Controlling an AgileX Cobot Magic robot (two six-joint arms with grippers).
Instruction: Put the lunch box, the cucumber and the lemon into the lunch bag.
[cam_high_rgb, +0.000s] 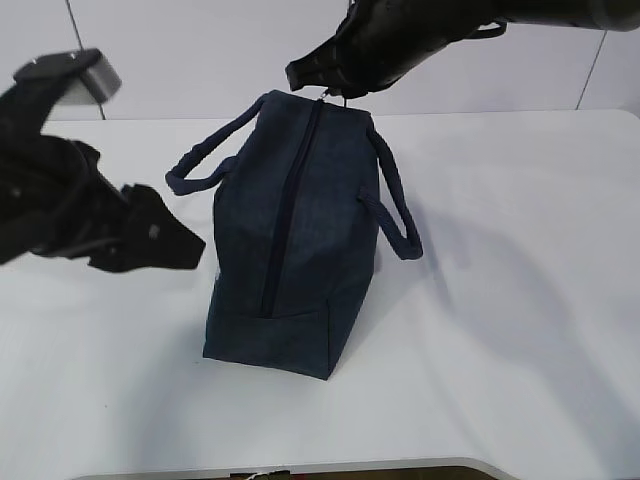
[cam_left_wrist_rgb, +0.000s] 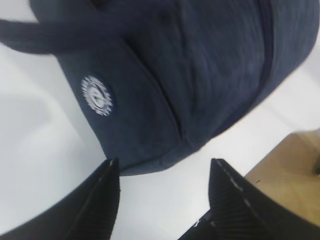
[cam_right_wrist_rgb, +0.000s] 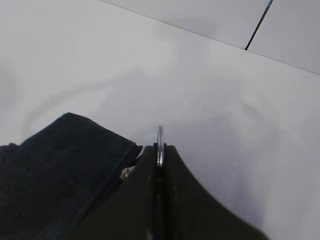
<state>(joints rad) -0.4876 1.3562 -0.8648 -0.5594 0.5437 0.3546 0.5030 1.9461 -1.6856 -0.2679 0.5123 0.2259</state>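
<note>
Lunch bag of dark navy fabric standing on the white table, its zipper running closed along the top from the near end to the far end, one padded handle hanging to the left and the other to the right. Right gripper at the bag's far end, fingers pressed together on the metal ring pull, which stands edge-on between them. Left gripper hovering just beside the bag's left side, fingers spread wide and holding nothing; the left wrist view shows the round white logo on the side panel. Lunch box, cucumber and lemon are not visible in any view.
</note>
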